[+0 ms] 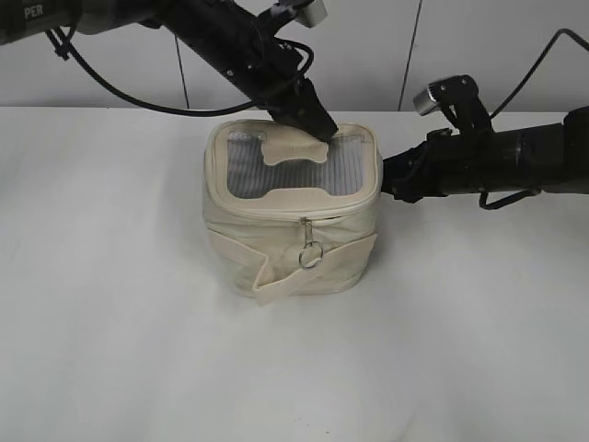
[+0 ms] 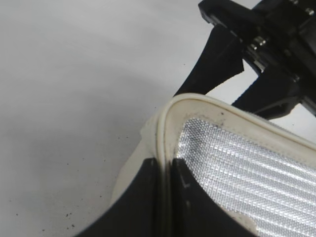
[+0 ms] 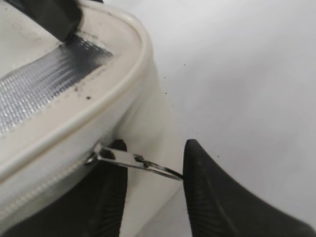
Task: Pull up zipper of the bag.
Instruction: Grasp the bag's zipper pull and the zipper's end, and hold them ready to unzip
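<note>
White table (image 1: pixel 110 350), bag (image 1: pixel 276 249); right gripper (image 3: pixel 150 182) fingers apart round zipper (image 3: pixel 49 185) pull, left gripper (image 2: pixel 165 197) narrow on rim, tips in view

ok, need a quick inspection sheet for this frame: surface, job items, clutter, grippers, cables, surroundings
Surface: white table, small dark specks.
Bag: upright, mesh top, bone patch.
Zipper: front ring pull hangs free; second pull at the right side.
Clutter: nothing seen.
Left gripper: fingers pinch the top rim, nearly closed.
Right gripper: open, fingers straddle the side pull, not clamped.
Cables: black cable loops off the left arm.
Surroundings: pale panelled wall.
</note>
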